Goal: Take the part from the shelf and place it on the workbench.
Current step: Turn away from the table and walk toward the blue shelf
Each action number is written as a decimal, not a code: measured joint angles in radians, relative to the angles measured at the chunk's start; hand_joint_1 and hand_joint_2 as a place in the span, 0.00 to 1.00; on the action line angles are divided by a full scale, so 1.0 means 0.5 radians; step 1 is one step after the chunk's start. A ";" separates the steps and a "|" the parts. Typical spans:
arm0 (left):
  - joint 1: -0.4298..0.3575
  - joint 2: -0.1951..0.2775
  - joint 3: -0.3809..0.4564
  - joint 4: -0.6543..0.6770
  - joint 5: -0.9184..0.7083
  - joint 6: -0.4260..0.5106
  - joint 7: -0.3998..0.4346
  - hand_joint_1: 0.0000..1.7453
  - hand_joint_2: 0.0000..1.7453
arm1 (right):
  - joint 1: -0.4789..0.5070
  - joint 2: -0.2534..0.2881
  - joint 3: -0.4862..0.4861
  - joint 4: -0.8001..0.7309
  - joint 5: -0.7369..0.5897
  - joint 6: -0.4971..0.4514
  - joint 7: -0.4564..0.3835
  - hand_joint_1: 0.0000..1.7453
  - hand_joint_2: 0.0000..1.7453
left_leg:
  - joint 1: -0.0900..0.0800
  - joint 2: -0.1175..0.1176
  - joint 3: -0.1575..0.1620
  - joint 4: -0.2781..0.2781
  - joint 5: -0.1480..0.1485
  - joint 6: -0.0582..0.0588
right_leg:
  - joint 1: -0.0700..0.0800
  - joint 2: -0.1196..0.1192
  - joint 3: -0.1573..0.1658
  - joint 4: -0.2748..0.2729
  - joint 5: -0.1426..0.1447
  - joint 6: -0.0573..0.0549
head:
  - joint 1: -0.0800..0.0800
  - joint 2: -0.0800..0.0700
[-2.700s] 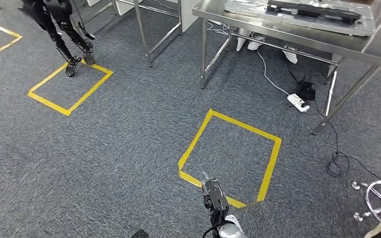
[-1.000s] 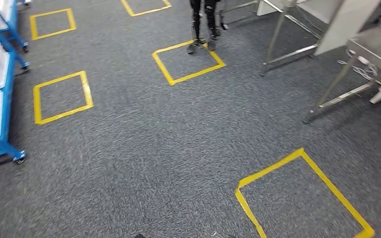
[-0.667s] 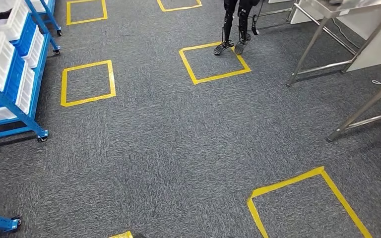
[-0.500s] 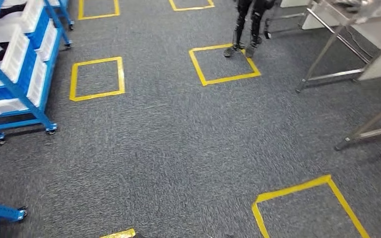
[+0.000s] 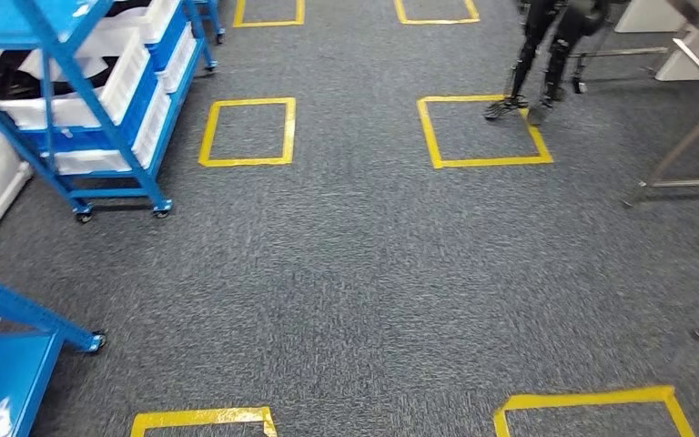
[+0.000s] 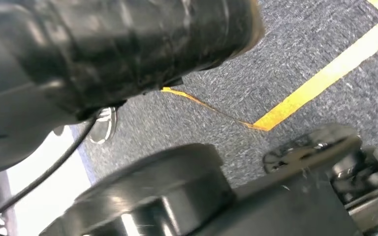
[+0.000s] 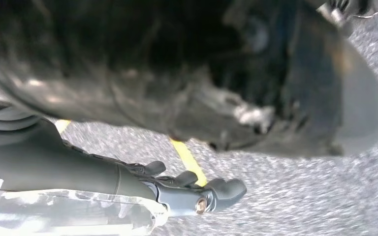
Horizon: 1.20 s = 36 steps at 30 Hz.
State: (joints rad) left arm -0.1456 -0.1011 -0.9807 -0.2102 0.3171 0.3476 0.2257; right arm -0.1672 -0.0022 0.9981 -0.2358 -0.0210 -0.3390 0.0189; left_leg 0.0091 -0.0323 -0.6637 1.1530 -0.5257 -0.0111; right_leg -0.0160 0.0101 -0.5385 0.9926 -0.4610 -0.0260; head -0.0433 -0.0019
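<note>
A blue wheeled shelf [image 5: 109,193] stands at the far left in the head view, carrying white bins [image 5: 100,68]. A dark item [image 5: 18,84] lies in one bin; I cannot tell its shape. A steel table leg [image 5: 683,146] of the workbench shows at the right edge. In the right wrist view my right hand [image 7: 192,189] hangs over the carpet with fingers stretched out and nothing in them. At the edge of the left wrist view a blurred black part of my left hand [image 6: 10,128] shows, its fingers hidden.
A second blue shelf corner [image 5: 0,382] sits close at the lower left. Yellow taped squares [image 5: 248,132] mark the grey carpet. Another robot's dark legs [image 5: 546,55] stand on a square at the far right. Open carpet lies ahead in the middle.
The whole view has swung left as I turn: the workbench has slid off to the right and the blue shelf has come in from the left.
</note>
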 joint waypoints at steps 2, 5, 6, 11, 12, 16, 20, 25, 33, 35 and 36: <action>-0.004 0.000 0.000 0.000 -0.002 -0.001 0.000 0.00 0.00 | 0.006 0.001 0.004 0.000 -0.001 0.004 0.002 0.00 0.00 | 0.010 0.031 -0.120 0.213 -0.064 -0.017 | 0.000 -0.069 0.005 0.005 -0.013 0.000 | -0.002 0.000; 0.005 0.001 0.000 0.000 -0.005 -0.005 0.001 0.00 0.00 | 0.005 0.003 0.006 0.000 -0.004 0.004 0.004 0.00 0.00 | 0.023 0.080 -0.051 0.055 0.081 -0.034 | -0.008 -0.150 0.018 0.025 -0.042 0.017 | -0.002 0.000; 0.004 0.001 0.000 0.000 -0.006 -0.006 0.001 0.00 0.00 | 0.004 0.004 0.006 0.000 -0.004 0.003 0.004 0.00 0.00 | 0.018 0.133 0.014 -0.074 0.132 -0.033 | -0.006 -0.173 0.025 0.034 -0.056 0.028 | -0.003 0.000; -0.001 -0.001 -0.001 0.000 -0.009 -0.007 0.001 0.00 0.00 | -0.007 0.005 0.006 -0.001 -0.005 0.002 0.004 0.00 0.00 | 0.006 0.161 0.109 -0.259 0.166 0.039 | 0.013 -0.254 0.061 0.044 -0.102 0.088 | 0.012 0.000; 0.000 -0.001 -0.001 0.000 -0.009 -0.006 0.001 0.00 0.00 | -0.010 0.005 0.006 -0.001 -0.005 0.002 0.004 0.00 0.00 | 0.009 0.140 0.113 -0.264 0.167 0.051 | 0.008 -0.235 0.062 0.058 -0.120 0.099 | 0.015 0.000; -0.007 -0.001 -0.001 0.000 -0.010 -0.007 0.001 0.00 0.00 | -0.007 0.005 0.006 -0.001 -0.005 0.001 0.004 0.00 0.00 | 0.010 0.048 0.121 -0.276 0.173 0.089 | -0.003 -0.055 -0.134 0.469 -0.328 0.114 | 0.032 0.000; -0.003 -0.001 -0.001 0.000 -0.010 -0.007 0.001 0.00 0.00 | 0.003 0.005 0.007 0.000 -0.005 0.001 0.004 0.00 0.00 | 0.002 -0.075 0.129 -0.272 0.169 0.092 | -0.002 -0.009 -0.208 0.486 -0.204 0.092 | 0.032 0.000; -0.005 -0.006 -0.001 0.000 -0.010 -0.010 0.001 0.00 0.00 | 0.003 0.001 0.008 0.002 -0.005 0.003 0.004 0.00 0.00 | 0.012 -0.204 0.111 -0.266 0.172 0.049 | 0.003 0.160 -0.064 0.081 -0.024 0.055 | 0.035 0.000; -0.005 -0.003 -0.002 0.000 -0.004 -0.032 0.000 0.00 0.00 | 0.003 0.009 0.011 0.001 0.002 0.027 0.008 0.00 0.00 | 0.007 0.035 -0.159 0.254 -0.055 -0.014 | -0.002 -0.075 -0.017 0.039 -0.017 0.003 | 0.019 0.000; 0.002 -0.002 -0.002 0.000 -0.003 -0.032 -0.001 0.00 0.00 | 0.002 0.009 0.012 0.001 0.002 0.027 0.010 0.00 0.00 | 0.008 0.057 -0.101 0.146 0.034 -0.016 | -0.002 -0.130 -0.012 0.043 -0.027 0.009 | 0.018 0.000; 0.003 -0.001 -0.002 0.000 -0.003 -0.033 -0.001 0.00 0.00 | 0.000 0.010 0.012 0.001 0.002 0.027 0.011 0.00 0.00 | 0.007 0.094 -0.026 0.008 0.096 -0.012 | -0.001 -0.153 -0.007 0.048 -0.034 0.016 | 0.018 0.000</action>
State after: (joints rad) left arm -0.1443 -0.1016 -0.9815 -0.2102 0.3155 0.3313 0.2255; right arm -0.1672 0.0027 1.0041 -0.2355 -0.0198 -0.3258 0.0244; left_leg 0.0127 0.0147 -0.6767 1.1571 -0.4778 -0.0172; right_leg -0.0166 -0.0665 -0.5421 1.0166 -0.4779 -0.0183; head -0.0343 -0.0019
